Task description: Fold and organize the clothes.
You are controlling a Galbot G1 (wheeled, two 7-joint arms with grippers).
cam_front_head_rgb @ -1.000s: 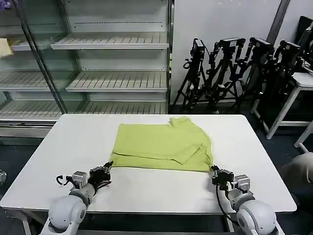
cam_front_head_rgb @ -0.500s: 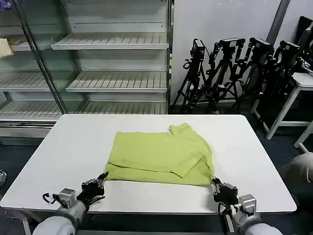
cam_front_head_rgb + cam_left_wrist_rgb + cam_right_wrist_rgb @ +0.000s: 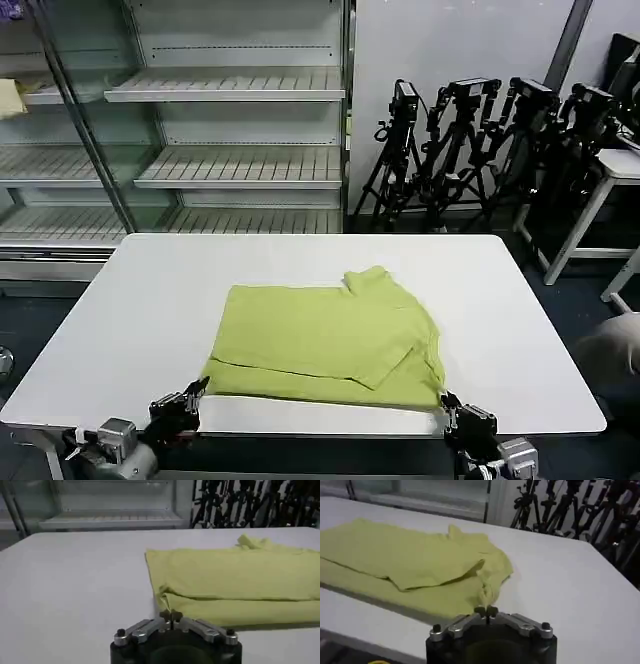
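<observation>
The clothes, a lime yellow-green T-shirt (image 3: 325, 330), lie folded flat on the white table (image 3: 520, 320), with the near hem close to the front edge. My left gripper (image 3: 200, 385) is shut on the shirt's near left corner, at the table's front edge. My right gripper (image 3: 445, 400) is shut on the near right corner. In the left wrist view the closed fingertips (image 3: 170, 615) pinch the edge of the shirt (image 3: 235, 575). In the right wrist view the fingertips (image 3: 485, 611) pinch a fold of the shirt (image 3: 405, 555). A sleeve lies folded over the right part.
Glass-fronted shelving (image 3: 230, 150) stands behind the table. Black camera tripods (image 3: 480, 140) crowd the back right, beside a second white table (image 3: 620, 170). A small pale yellow cloth (image 3: 10, 97) lies on a shelf at far left. Bare tabletop lies left, right and behind the shirt.
Both grippers have pulled back toward the table's front edge, dragging the shirt with them. The shirt now lies nearer the front edge than before.
</observation>
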